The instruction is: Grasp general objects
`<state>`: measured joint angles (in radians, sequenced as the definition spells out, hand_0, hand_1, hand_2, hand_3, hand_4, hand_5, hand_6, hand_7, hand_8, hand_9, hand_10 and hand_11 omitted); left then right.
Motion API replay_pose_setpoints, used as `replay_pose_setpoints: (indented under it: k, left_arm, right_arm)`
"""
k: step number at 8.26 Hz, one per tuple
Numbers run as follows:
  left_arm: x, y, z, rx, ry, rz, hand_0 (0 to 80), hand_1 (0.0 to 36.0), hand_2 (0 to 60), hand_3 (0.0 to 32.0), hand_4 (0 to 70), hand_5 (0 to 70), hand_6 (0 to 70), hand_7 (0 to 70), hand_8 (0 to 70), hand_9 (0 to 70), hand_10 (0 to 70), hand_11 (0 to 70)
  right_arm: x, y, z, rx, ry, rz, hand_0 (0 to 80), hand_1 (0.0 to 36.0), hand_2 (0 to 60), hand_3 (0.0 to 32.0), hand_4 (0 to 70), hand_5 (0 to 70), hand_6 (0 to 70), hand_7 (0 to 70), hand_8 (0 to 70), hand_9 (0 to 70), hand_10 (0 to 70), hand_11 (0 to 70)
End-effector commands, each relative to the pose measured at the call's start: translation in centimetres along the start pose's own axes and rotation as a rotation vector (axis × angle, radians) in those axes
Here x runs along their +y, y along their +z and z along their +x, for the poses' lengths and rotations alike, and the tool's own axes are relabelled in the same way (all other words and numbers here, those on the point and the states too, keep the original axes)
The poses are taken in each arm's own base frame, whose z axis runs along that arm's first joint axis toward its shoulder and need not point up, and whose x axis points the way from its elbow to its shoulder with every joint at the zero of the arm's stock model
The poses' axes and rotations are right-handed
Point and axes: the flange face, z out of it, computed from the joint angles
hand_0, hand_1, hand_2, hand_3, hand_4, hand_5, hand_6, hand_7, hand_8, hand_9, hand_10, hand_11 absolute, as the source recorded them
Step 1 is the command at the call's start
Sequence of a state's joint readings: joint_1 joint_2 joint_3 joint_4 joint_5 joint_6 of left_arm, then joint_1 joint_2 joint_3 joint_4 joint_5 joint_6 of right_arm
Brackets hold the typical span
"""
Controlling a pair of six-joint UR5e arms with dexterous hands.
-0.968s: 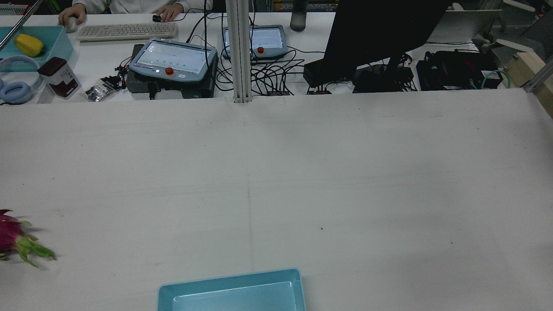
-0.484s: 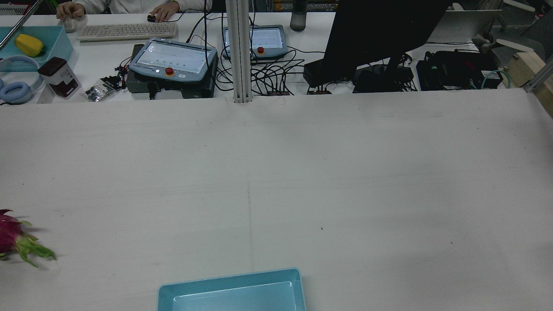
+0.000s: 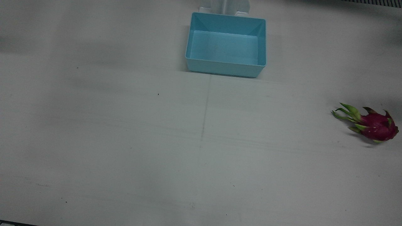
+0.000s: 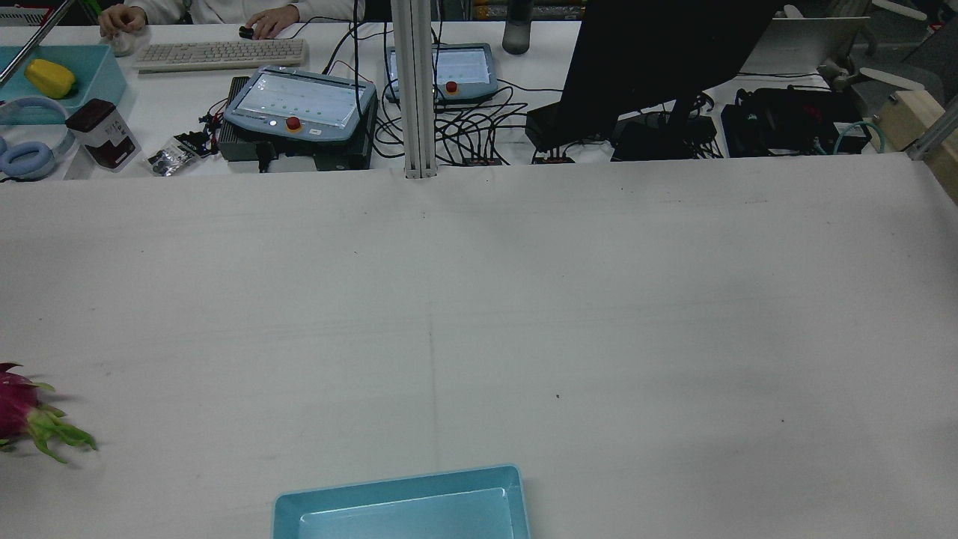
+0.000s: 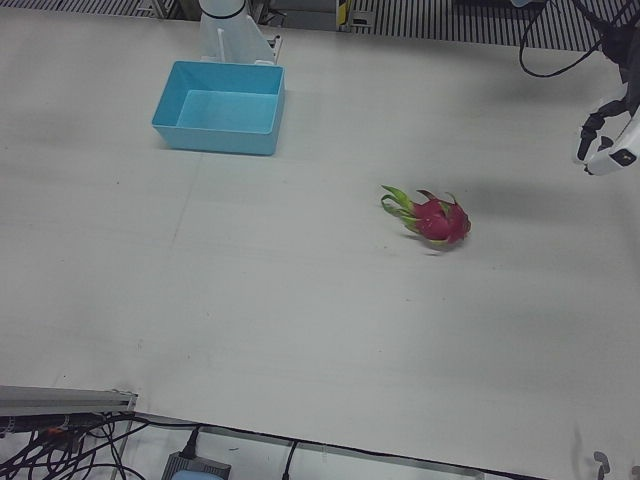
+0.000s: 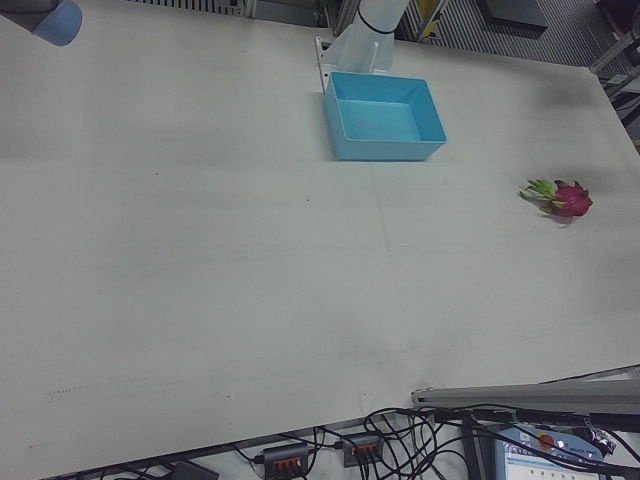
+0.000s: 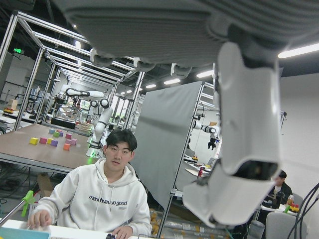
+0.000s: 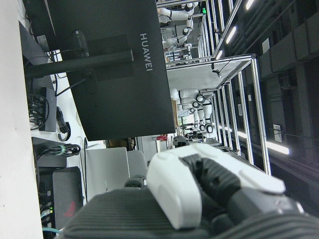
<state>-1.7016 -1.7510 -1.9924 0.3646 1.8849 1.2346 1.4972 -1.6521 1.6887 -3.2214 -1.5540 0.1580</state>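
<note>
A magenta dragon fruit [image 3: 375, 125] with green scales lies on the white table, far out on the robot's left side; it also shows at the left edge of the rear view [image 4: 15, 408], in the left-front view [image 5: 438, 218] and in the right-front view [image 6: 568, 198]. My left hand [image 5: 610, 140] hangs at the right edge of the left-front view, well off from the fruit, fingers apart and empty. The left hand view shows one of its fingers [image 7: 244, 139] stretched out. My right hand [image 8: 199, 194] shows only in its own view, holding nothing.
An empty light-blue bin [image 3: 226, 67] stands at the robot's edge of the table, in the middle [image 4: 397, 483]. Beyond the far edge are teach pendants [image 4: 299, 105], a black monitor [image 4: 658, 60], an aluminium post [image 4: 415, 90] and cables.
Nothing on the table has moved. Only the person's hand at the far desk has slid the mouse a little to the left.
</note>
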Motion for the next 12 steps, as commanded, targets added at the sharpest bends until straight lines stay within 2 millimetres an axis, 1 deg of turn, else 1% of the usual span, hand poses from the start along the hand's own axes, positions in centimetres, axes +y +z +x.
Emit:
replay_pose_setpoints:
  k: [1,2,3,4,5,6,7,8,9,10,11,12]
  left_arm:
    - [2.8,0.7,-1.8,-0.095,0.031,-0.068,57.7,20.6,0.0,32.0,2.9,0.0,0.0,0.0,0.0,0.0,0.0,0.0]
    - [3.9,1.2,-2.5,-0.106,0.026,-0.091,57.5,19.9,0.0,32.0,0.1,0.0,0.0,0.0,0.0,0.0,0.0,0.0]
    - [5.4,1.9,-3.2,-0.118,0.019,-0.124,53.7,16.0,0.0,32.0,0.0,0.0,0.0,0.0,0.0,0.0,0.0,0.0]
    - [6.3,2.3,-3.8,-0.124,0.015,-0.142,50.9,12.6,0.0,32.0,0.0,0.0,0.0,0.0,0.0,0.0,0.0,0.0]
    - [6.5,2.4,-3.8,-0.125,0.012,-0.150,48.5,9.9,0.0,32.0,0.0,0.0,0.0,0.0,0.0,0.0,0.0,0.0]
    - [6.5,2.4,-3.6,-0.120,0.015,-0.158,47.2,8.2,0.0,32.0,0.0,0.0,0.0,0.0,0.0,0.0,0.0,0.0]
    - [6.5,2.3,-3.9,-0.120,0.013,-0.160,46.1,7.6,0.0,32.0,0.0,0.0,0.0,0.0,0.0,0.0,0.0,0.0]
    - [6.4,2.3,-3.8,-0.114,0.015,-0.160,47.3,11.2,0.0,32.0,0.0,0.0,0.0,0.0,0.0,0.0,0.0,0.0]
    - [6.4,2.1,-4.2,-0.111,0.013,-0.164,55.6,32.8,50.8,32.0,0.0,0.0,0.0,0.0,0.0,0.0,0.0,0.0]
    - [6.4,1.3,-5.0,-0.115,0.009,-0.188,52.9,21.4,6.8,32.0,0.0,0.0,0.0,0.0,0.0,0.0,0.0,0.0]
    - [6.4,1.2,-5.0,-0.111,0.009,-0.194,48.4,16.3,4.9,32.0,0.0,0.0,0.0,0.0,0.0,0.0,0.0,0.0]
    - [6.3,0.8,-5.3,-0.108,0.010,-0.192,54.3,31.0,38.3,32.0,0.0,0.0,0.0,0.0,0.0,0.0,0.0,1.3]
  right_arm:
    - [-0.1,0.0,0.0,0.000,0.000,0.001,0.0,0.0,0.0,0.0,0.0,0.0,0.0,0.0,0.0,0.0,0.0,0.0]
    - [0.0,0.0,0.0,0.000,0.000,0.000,0.0,0.0,0.0,0.0,0.0,0.0,0.0,0.0,0.0,0.0,0.0,0.0]
    - [0.0,0.0,0.0,0.000,0.000,0.000,0.0,0.0,0.0,0.0,0.0,0.0,0.0,0.0,0.0,0.0,0.0,0.0]
    - [0.0,0.0,0.0,0.000,0.000,0.000,0.0,0.0,0.0,0.0,0.0,0.0,0.0,0.0,0.0,0.0,0.0,0.0]
    - [0.0,0.0,0.0,0.000,0.000,0.000,0.0,0.0,0.0,0.0,0.0,0.0,0.0,0.0,0.0,0.0,0.0,0.0]
    - [0.0,0.0,0.0,0.000,0.000,0.000,0.0,0.0,0.0,0.0,0.0,0.0,0.0,0.0,0.0,0.0,0.0,0.0]
    - [0.0,0.0,0.0,0.000,0.000,0.000,0.0,0.0,0.0,0.0,0.0,0.0,0.0,0.0,0.0,0.0,0.0,0.0]
    - [0.0,0.0,0.0,0.000,0.000,0.000,0.0,0.0,0.0,0.0,0.0,0.0,0.0,0.0,0.0,0.0,0.0,0.0]
    - [0.0,0.0,0.0,0.000,0.000,0.000,0.0,0.0,0.0,0.0,0.0,0.0,0.0,0.0,0.0,0.0,0.0,0.0]
    - [0.0,0.0,0.0,0.000,0.000,0.000,0.0,0.0,0.0,0.0,0.0,0.0,0.0,0.0,0.0,0.0,0.0,0.0]
    - [-0.1,0.0,0.0,0.000,0.000,0.001,0.0,0.0,0.0,0.0,0.0,0.0,0.0,0.0,0.0,0.0,0.0,0.0]
    - [-0.1,0.0,0.0,0.000,0.000,0.001,0.0,0.0,0.0,0.0,0.0,0.0,0.0,0.0,0.0,0.0,0.0,0.0]
